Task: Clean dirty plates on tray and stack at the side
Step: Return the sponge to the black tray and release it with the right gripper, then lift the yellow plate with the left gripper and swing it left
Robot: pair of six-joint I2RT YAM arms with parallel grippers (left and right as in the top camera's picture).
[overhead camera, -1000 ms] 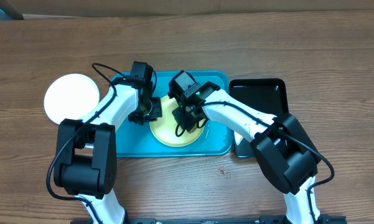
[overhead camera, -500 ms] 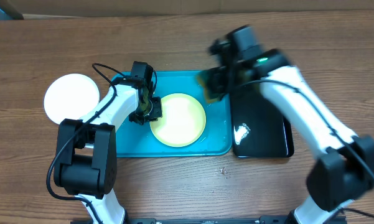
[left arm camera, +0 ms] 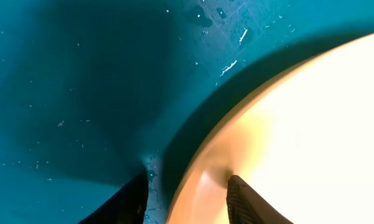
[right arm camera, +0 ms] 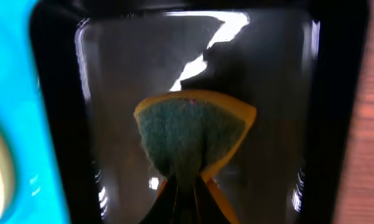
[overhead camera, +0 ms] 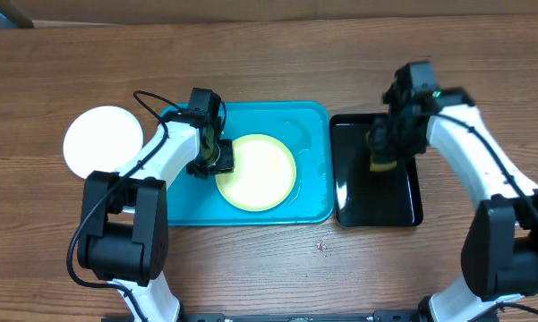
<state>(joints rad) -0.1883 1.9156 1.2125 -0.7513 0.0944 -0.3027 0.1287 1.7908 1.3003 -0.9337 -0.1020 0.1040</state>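
Wiping looks done: R gripper (right arm camera: pixel 183 193) pinches the sponge (right arm camera: pixel 190 134) over the black tray (overhead camera: pixel 385 201), L gripper (left arm camera: pixel 188 190) has jaws open astride the left rim of the yellow-green plate (overhead camera: pixel 260 172) mid blue tray (overhead camera: pixel 251 215), so next: nip the rim & lift it onto the white plate (overhead camera: pixel 103 143) off the tray's left edge.
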